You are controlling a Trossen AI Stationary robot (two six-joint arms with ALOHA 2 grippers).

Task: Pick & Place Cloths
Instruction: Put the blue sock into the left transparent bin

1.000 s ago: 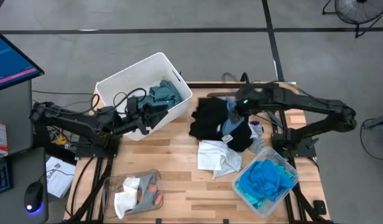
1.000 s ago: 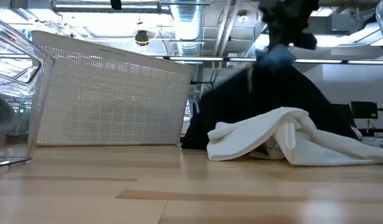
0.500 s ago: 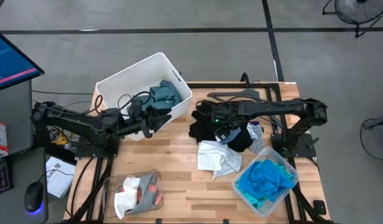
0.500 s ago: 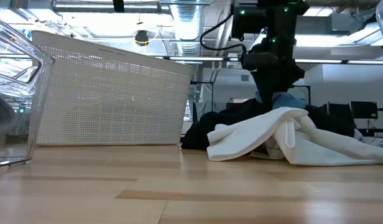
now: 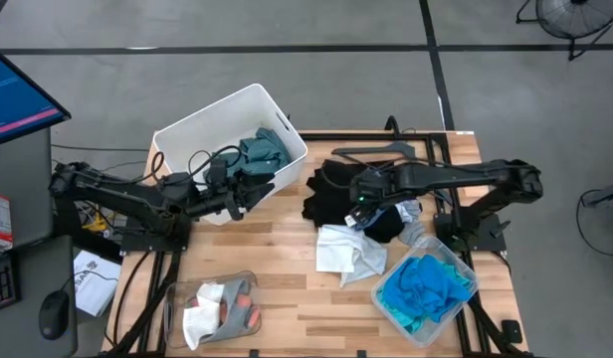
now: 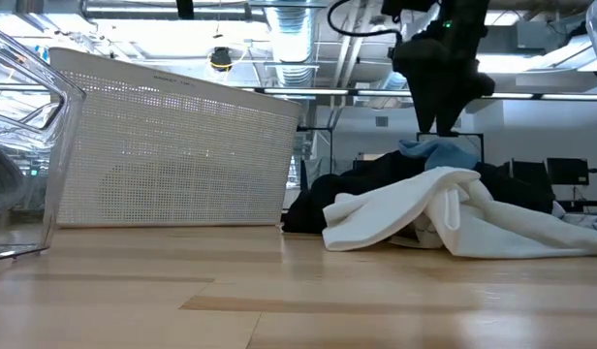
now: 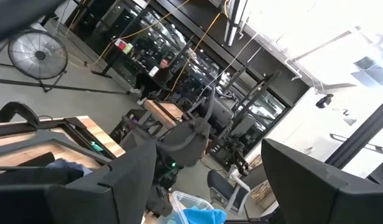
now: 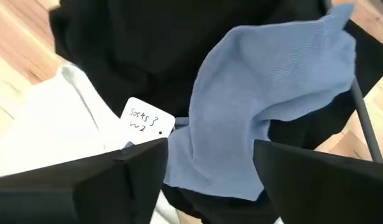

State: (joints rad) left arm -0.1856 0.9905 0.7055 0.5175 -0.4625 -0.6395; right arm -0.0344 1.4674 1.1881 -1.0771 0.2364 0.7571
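Cloths (image 5: 358,231) lie heaped on the tabletop (image 5: 287,273); right gripper (image 5: 363,202) hovers above, fingers apart, empty; left gripper (image 5: 255,193) at nine o'clock, fingers apart.

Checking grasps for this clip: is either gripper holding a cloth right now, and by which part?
Nothing is held. The right gripper is open above the blue-grey knit cloth; the left gripper hovers open by the white plastic bin.

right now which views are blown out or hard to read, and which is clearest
Low view: the bright ceiling lights behind turn the right end effector into a silhouette over the black cloth. Left wrist view: the ceiling at upper right is washed out. Right wrist view is clearest: evenly lit, the blue sock and handwritten tag read sharply.
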